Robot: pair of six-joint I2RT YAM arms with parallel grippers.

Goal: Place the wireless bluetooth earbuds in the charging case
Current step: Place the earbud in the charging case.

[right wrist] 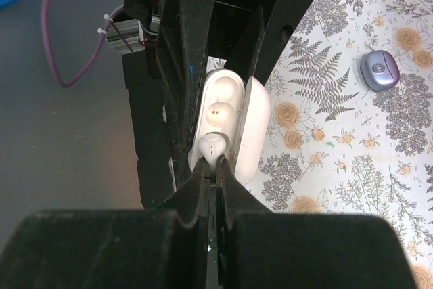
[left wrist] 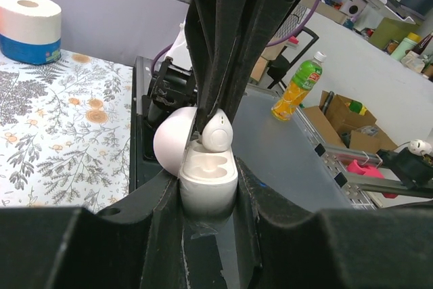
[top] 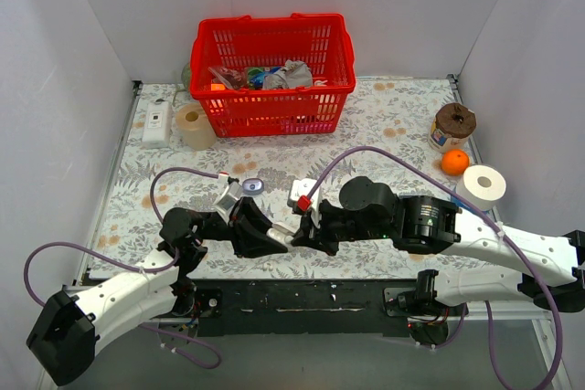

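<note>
Pinching the tiny, glossy white earbud (right wrist: 212, 147), probably light and slippery, the right gripper (right wrist: 216, 170) holds it at the open white plastic charging case (left wrist: 208, 181), which the left gripper (left wrist: 208, 211) clamps by its smooth sides, so gentle pressure seems wise.

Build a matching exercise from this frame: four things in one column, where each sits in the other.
Things:
1. white charging case
2. white earbud
3. lavender pebble-shaped object
4. red basket

Places:
A. lying alone on the floral cloth
B. pinched by the right end effector
C. at that cloth's far edge
D. held open in the left end effector

Pairs: 1-D, 2-B, 3-A, 4-C
</note>
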